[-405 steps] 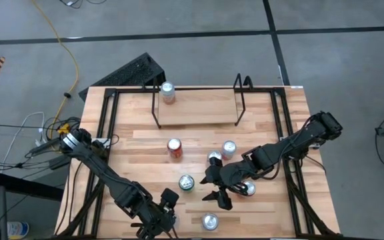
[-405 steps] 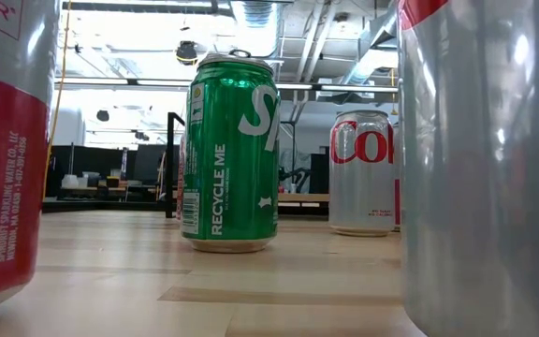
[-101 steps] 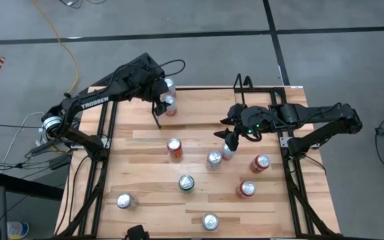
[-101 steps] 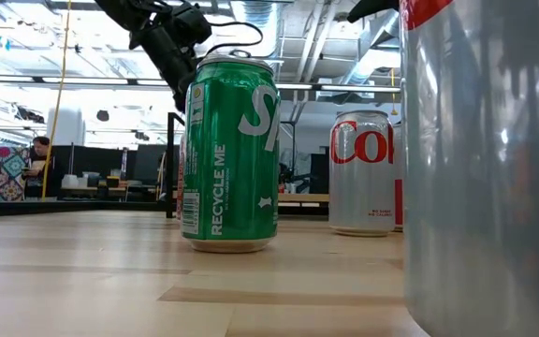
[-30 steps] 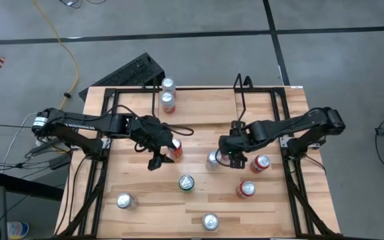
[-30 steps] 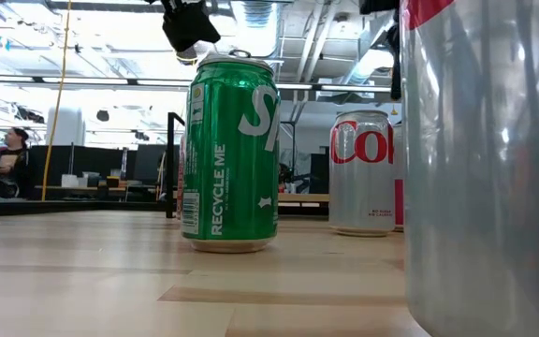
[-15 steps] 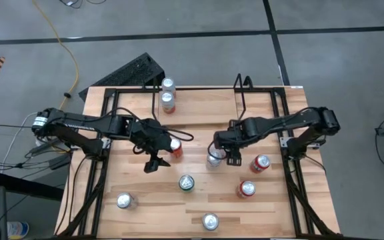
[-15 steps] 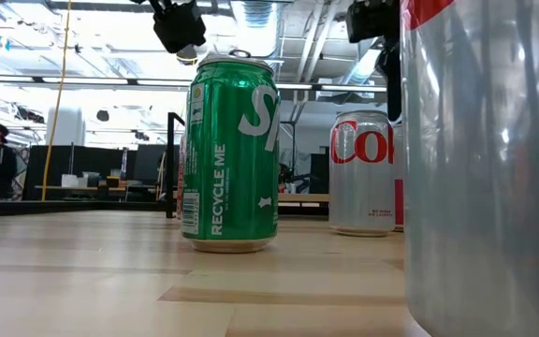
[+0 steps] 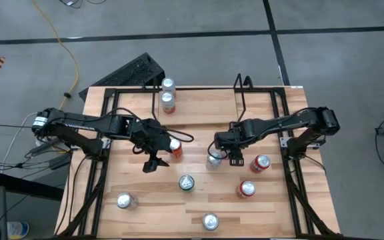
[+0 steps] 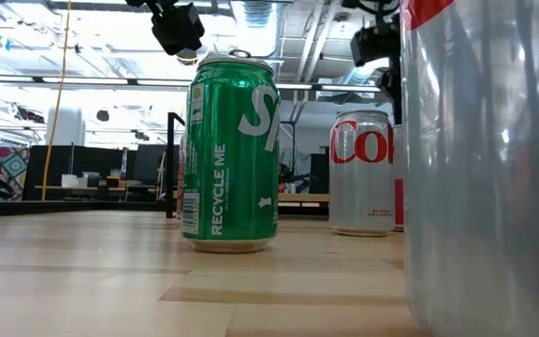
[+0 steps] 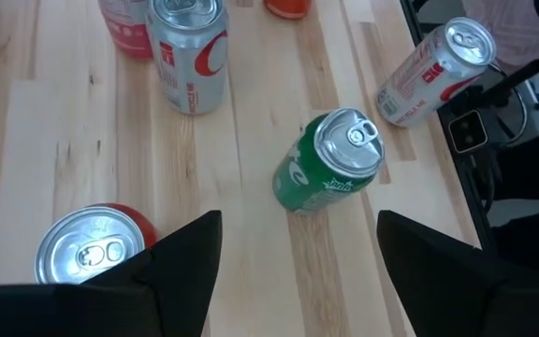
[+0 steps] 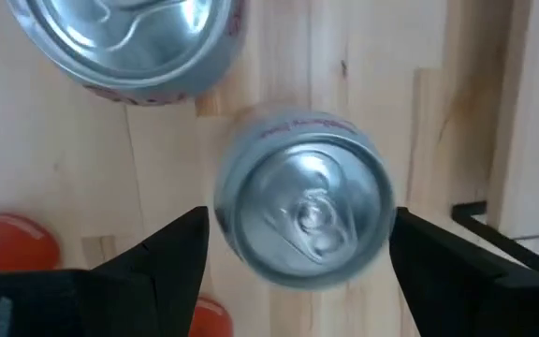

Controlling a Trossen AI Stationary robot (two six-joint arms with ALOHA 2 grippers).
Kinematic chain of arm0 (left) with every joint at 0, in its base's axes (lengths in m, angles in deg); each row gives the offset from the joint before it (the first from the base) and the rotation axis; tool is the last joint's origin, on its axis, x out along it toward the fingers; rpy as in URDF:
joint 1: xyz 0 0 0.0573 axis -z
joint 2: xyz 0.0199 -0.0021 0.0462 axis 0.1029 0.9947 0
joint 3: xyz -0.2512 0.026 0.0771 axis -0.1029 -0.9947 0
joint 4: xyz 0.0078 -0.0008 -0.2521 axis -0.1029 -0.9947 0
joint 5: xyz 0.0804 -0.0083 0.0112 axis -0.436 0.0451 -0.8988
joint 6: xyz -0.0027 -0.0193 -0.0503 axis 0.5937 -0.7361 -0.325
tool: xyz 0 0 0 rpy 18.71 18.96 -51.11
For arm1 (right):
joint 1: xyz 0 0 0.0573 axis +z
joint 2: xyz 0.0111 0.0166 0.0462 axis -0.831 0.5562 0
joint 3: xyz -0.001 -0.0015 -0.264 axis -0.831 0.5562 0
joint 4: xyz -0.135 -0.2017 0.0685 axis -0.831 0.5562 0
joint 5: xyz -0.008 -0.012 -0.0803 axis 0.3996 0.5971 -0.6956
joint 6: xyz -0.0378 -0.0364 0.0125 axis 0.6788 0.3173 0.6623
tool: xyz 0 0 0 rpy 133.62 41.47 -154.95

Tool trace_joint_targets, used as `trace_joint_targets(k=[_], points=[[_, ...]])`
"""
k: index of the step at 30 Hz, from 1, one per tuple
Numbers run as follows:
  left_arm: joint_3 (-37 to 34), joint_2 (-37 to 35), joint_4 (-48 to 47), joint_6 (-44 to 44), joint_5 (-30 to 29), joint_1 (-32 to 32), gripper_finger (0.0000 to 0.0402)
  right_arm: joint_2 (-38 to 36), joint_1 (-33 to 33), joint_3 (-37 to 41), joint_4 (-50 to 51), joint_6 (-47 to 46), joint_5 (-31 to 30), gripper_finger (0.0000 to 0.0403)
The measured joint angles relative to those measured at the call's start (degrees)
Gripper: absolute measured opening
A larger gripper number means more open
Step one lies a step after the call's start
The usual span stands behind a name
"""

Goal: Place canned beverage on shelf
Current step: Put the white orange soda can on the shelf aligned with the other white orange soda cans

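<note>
Near the bench's (image 9: 132, 220) middle, our left hand (image 9: 153, 162) hangs open and empty beside a red can (image 9: 175, 148). Rightward, our right hand (image 12: 298, 245) spreads wide around a silver can (image 12: 303, 206), gripping nothing yet; we should lower squarely. The shelf (image 9: 199, 101) at the far edge holds 2 cans with room rightward.

Only a few bits are readable. The green can (image 10: 230, 154) says "RECYCLE ME" running up its side, plus big white letters that start "S" and get cut off. The silver can (image 10: 361, 172) behind it shows "Co" in red. Other cans' print is too small.
</note>
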Motion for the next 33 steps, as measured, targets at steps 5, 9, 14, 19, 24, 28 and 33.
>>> trace_joint_targets(k=[5, 9, 14, 19, 24, 28, 33], points=[[0.0, 0.0, -0.7, -0.9, 0.0, 0.0, 0.0268, -0.1, -0.1, 1.8, -4.4, -0.5, 1.4, 0.0305], [0.0, 0.0, -0.9, -1.0, 0.0, 0.0, 0.0268, -0.1, -0.2, 1.8, -4.6, -0.8, 1.4, 0.0293], [0.0, -0.5, -1.5, -0.8, -0.7, -0.6, 0.0268, -0.1, -1.5, 1.8, -5.0, -6.0, 1.4, 0.0263], [0.0, -3.3, -3.7, -0.9, -6.1, -1.4, 0.0268, -0.1, -3.7, 1.8, -7.5, -14.0, 1.4, 0.0237], [0.0, -7.4, -5.9, -0.6, -13.3, -1.5, 0.0268, 0.0, -6.1, 1.9, -12.5, -17.7, 1.4, 0.0236], [0.0, -10.1, -6.2, -0.6, -18.8, -1.5, 0.0268, 0.1, -8.0, 2.0, -16.4, -18.2, 1.4, 0.0236], [0.0, -12.4, -6.9, -0.5, -22.9, -1.5, 0.0268, 0.1, -10.3, 2.0, -20.6, -19.1, 1.4, 0.0236]])
